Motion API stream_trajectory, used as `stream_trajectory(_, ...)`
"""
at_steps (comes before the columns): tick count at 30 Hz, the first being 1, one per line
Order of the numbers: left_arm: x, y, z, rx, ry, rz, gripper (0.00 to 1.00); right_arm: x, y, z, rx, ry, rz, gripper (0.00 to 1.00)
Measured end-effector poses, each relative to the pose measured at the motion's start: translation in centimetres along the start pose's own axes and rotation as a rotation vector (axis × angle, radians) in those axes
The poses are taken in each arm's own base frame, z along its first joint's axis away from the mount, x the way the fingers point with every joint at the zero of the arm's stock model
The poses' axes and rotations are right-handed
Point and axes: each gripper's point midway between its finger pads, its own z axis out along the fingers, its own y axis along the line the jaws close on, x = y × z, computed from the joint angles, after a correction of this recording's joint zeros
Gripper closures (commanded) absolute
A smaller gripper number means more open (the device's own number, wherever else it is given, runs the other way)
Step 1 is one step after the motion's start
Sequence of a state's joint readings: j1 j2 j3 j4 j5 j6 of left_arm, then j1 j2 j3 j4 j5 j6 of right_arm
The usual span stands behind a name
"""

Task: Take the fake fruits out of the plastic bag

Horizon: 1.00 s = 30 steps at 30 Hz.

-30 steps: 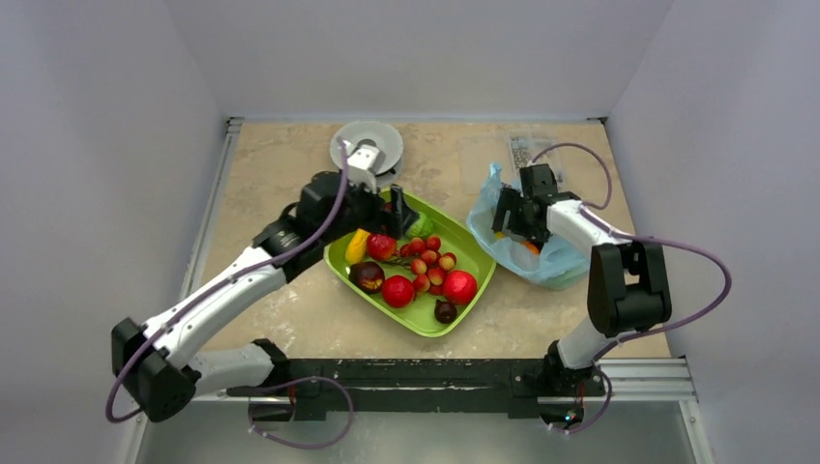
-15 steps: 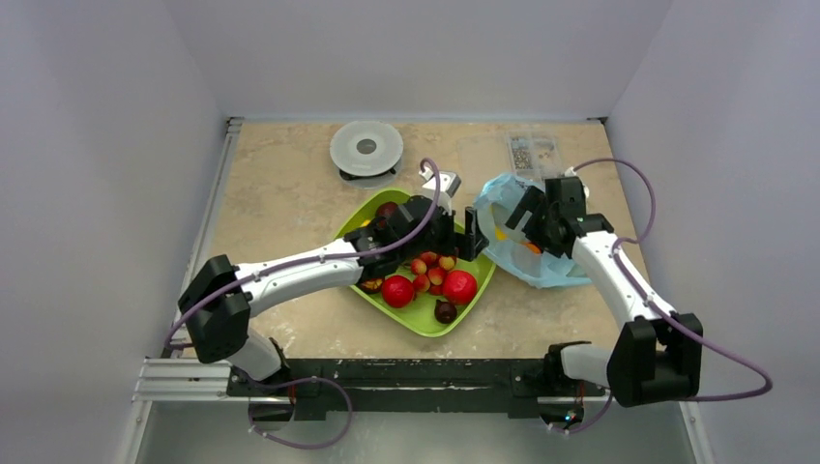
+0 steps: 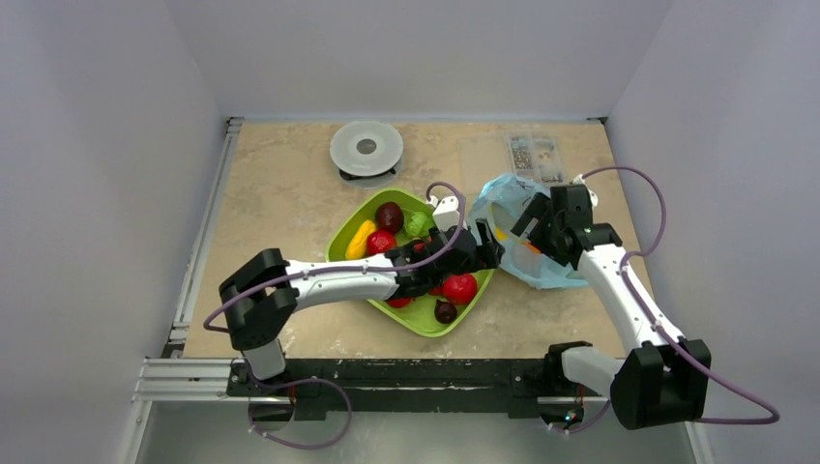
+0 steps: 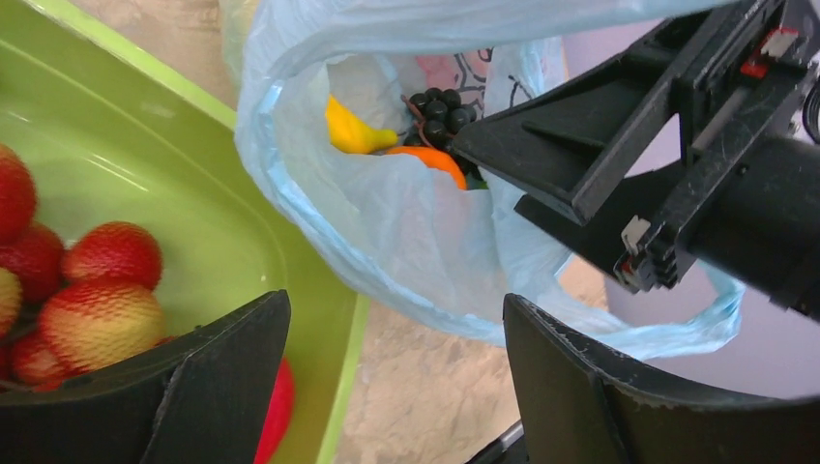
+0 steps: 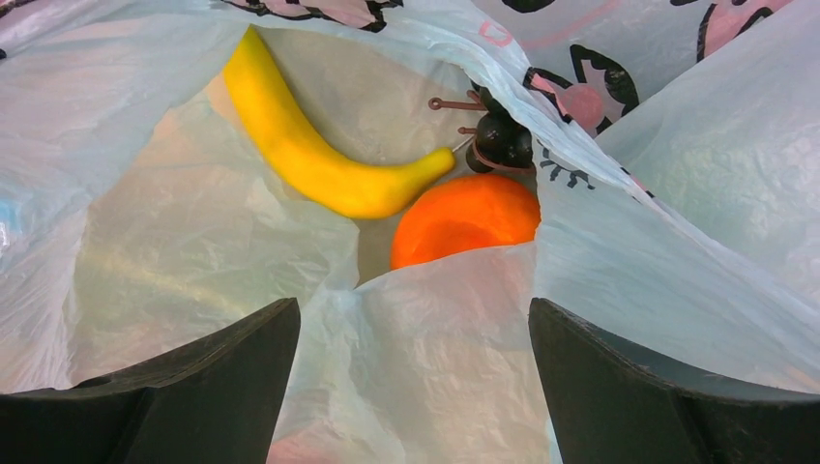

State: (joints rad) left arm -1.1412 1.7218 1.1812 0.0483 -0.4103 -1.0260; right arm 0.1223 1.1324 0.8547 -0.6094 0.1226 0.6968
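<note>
The top external camera sits high behind the arm bases and looks down and forward over the whole tabletop (image 3: 280, 193), taking in both arms from a distance. The left wrist camera rides low and close, looking past the left gripper (image 4: 395, 319) across the rim of the green tray (image 4: 174, 164) into the mouth of the plastic bag (image 4: 416, 232). The right wrist camera is nearer yet, peering past the right gripper (image 5: 411, 319) straight into the same opening, so both wrist views share the banana (image 5: 309, 159), orange (image 5: 464, 222) and grape bunch (image 5: 498, 140).
</note>
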Motion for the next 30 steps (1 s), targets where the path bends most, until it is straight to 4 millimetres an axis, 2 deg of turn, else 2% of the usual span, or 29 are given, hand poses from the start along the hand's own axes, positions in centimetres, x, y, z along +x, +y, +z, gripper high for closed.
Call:
stream_trajectory(4, 0.7, -0.6, 1.4, -0.007, -0.005, -0.097, 0.37, -0.2, 0.0, -0.3, 0.008, -0.003, -0.001, 0.13)
stream_trajectory(7, 1.4, -0.7, 2.3, -0.013, 0.012, -0.139, 0.63, -0.2, 0.1, -0.4, 0.002, 0.005, -0.001, 0.15)
stream_trajectory(9, 2.1, -0.7, 2.6, -0.011, 0.036, -0.155, 0.73, -0.3, 0.4, -0.4, -0.003, 0.012, -0.004, 0.26)
stream_trajectory(11, 2.7, -0.8, 2.7, -0.002, 0.062, -0.152, 0.91, -0.4, 0.6, -0.3, -0.002, 0.016, -0.01, 0.39)
stream_trajectory(13, 3.3, -1.3, 2.6, 0.018, 0.099, -0.144, 1.0, -0.7, 0.8, -0.2, -0.002, 0.024, -0.021, 0.42)
stream_trajectory(16, 3.7, -2.6, 2.4, 0.061, 0.157, -0.124, 1.0, -0.5, 1.0, 0.1, 0.004, 0.056, -0.041, 0.43)
stream_trajectory(19, 4.0, -3.4, 1.3, 0.104, 0.205, -0.111, 1.0, -0.1, 0.8, 0.2, 0.014, 0.078, -0.053, 0.44)
stream_trajectory(24, 4.5, -3.0, -1.9, 0.143, 0.276, -0.098, 1.0, 0.1, 0.3, 0.4, 0.026, 0.085, -0.06, 0.57)
stream_trajectory(28, 5.7, -3.5, -2.7, 0.187, 0.354, -0.09, 1.0, 0.6, -0.2, 1.5, 0.05, 0.11, -0.062, 0.6)
stream_trajectory(30, 6.9, -3.5, -2.6, 0.2, 0.402, -0.088, 1.0, 1.3, -0.8, 2.3, 0.07, 0.132, -0.063, 0.58)
